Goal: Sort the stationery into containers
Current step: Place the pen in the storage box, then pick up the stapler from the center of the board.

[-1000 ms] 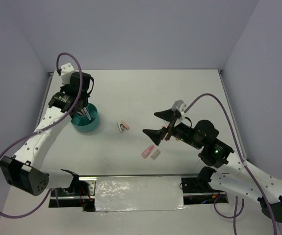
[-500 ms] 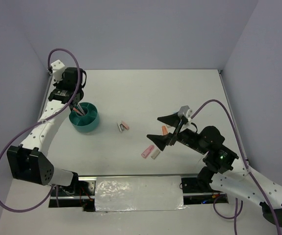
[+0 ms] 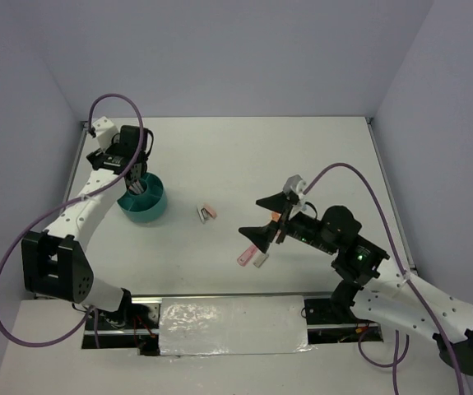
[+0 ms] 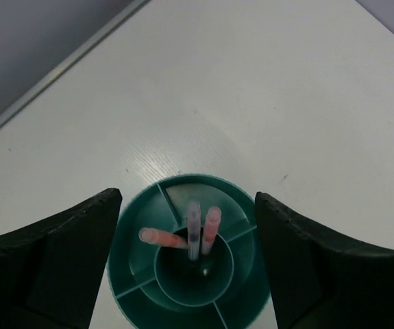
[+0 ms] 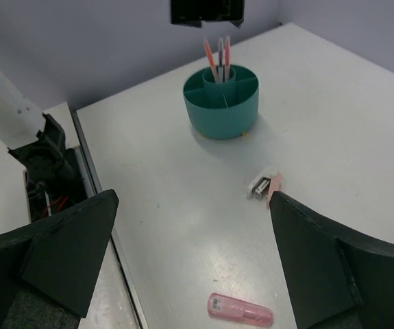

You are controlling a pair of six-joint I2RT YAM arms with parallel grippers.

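The teal desk organiser [image 3: 158, 212] is seen at the far-left part of the surface [image 3: 302, 156]. Three pens are stood in its ctr compartment: an orange-pink pen [image 4: 162, 238] leant to one side, plus a thin grey pen [image 4: 194, 226] and a pink pen [image 4: 211, 225], both approx. upright. The L end effector [image 4: 188, 199] is held directly above the organiser w/ fingers spread wide and nothing gripped. The R end effector [image 3: 262, 216] is held over mid-surface, well apart from the organiser, jaws likewise spread wide. Near it, on the side toward the arm bases, a pink plastic item and a pale eraser [image 3: 261, 260] are laid side by side. Between these and the organiser, two small pieces [image 3: 207, 212], one pink & one grey-white, are laid together; what they are can't be told.
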